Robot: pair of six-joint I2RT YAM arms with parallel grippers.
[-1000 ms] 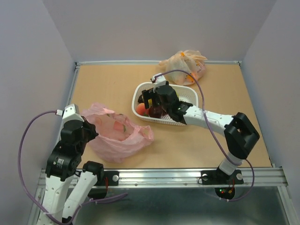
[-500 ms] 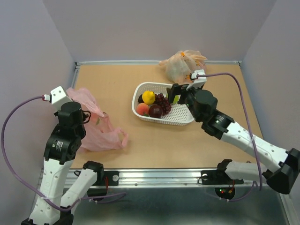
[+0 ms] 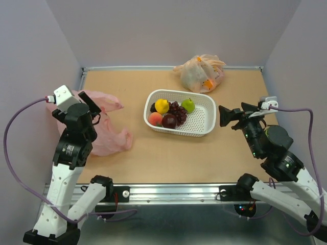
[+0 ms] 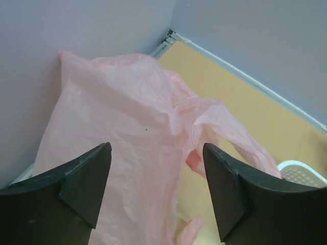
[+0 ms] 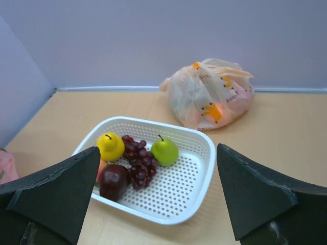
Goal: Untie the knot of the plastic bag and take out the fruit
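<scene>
A: grippers?
B: left gripper (image 4: 157, 153) and right gripper (image 5: 158, 149) both hovering, fingers spread apart.
A: bag, fruit?
B: plastic bag (image 3: 106, 137) lying slack at left edge; fruit (image 3: 169, 113) sitting in white basket (image 3: 202, 120) mid-bench. Print on orange-beige bag (image 5: 208, 98) showing too blurred to read.

The thin crinkly plastic carrier bag (image 3: 110, 135) is a translucent pale pink, with one tiny dark speck in the left wrist view. The perforated plastic basket (image 3: 204, 115) is white, patterned with a regular grid of small holes. In it are a bright yellow pear (image 3: 162, 105), a light green round fruit (image 3: 188, 105), a dark red grape bunch (image 3: 178, 111), an orange-pink peach (image 3: 155, 119) and a dark maroon plum (image 3: 169, 121). The second translucent bag (image 3: 199, 73) is pale orange-beige with orange printed marks. The wooden tabletop (image 3: 168, 148) is tan. The left gripper (image 4: 156, 150) and right gripper (image 5: 157, 149) have matte black fingers.
</scene>
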